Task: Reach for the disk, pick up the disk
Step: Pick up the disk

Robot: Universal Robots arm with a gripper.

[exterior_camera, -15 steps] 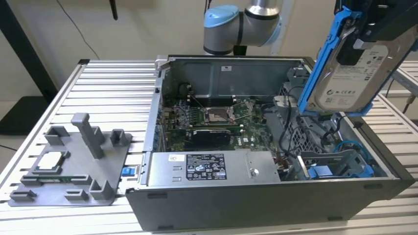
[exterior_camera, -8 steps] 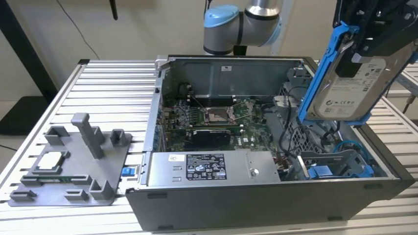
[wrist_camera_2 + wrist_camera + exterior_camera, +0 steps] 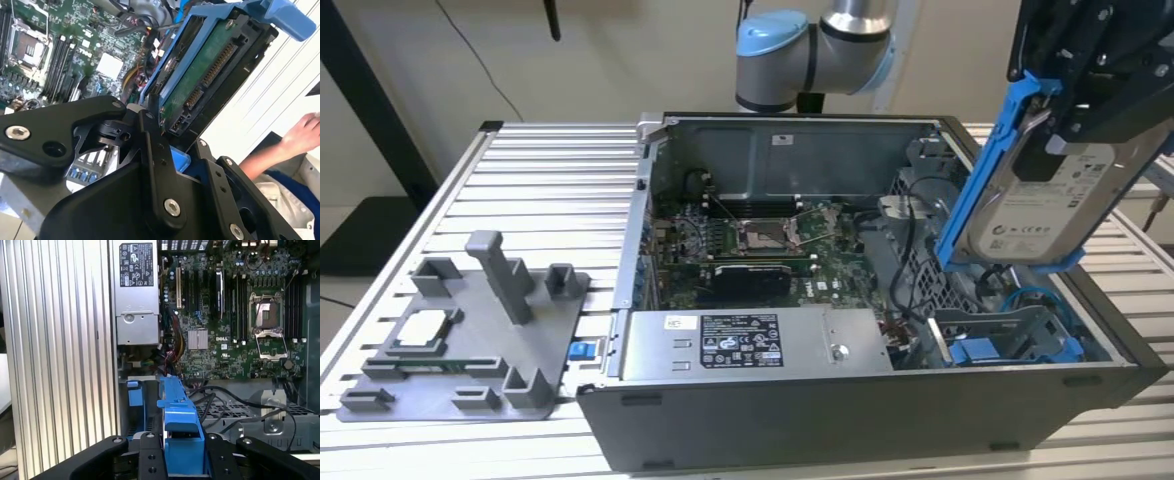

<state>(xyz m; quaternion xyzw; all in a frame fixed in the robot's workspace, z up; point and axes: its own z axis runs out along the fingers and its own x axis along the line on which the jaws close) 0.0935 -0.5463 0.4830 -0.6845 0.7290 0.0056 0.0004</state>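
The disk (image 3: 1047, 200) hangs tilted above the open computer case (image 3: 854, 400), at the exterior view's right. Its silver face with the white label shows there, and a blue bracket (image 3: 983, 170) frames its edges. My black gripper (image 3: 1067, 130) comes down from above and is shut on the disk. In the second wrist view the disk's (image 3: 200, 75) green circuit-board side and connectors rise from between my fingers (image 3: 155, 150). In the first wrist view the blue bracket (image 3: 180, 425) sits between my two fingers (image 3: 150, 455), over the case's interior.
The case holds a motherboard (image 3: 761, 235), a power supply (image 3: 747, 345), cables and a blue bay (image 3: 1001, 345) below the disk. A gray fixture (image 3: 480, 340) carrying a small silver chip (image 3: 424, 330) stands on the slatted table (image 3: 547, 180). A person's hand (image 3: 302, 132) shows in the second wrist view.
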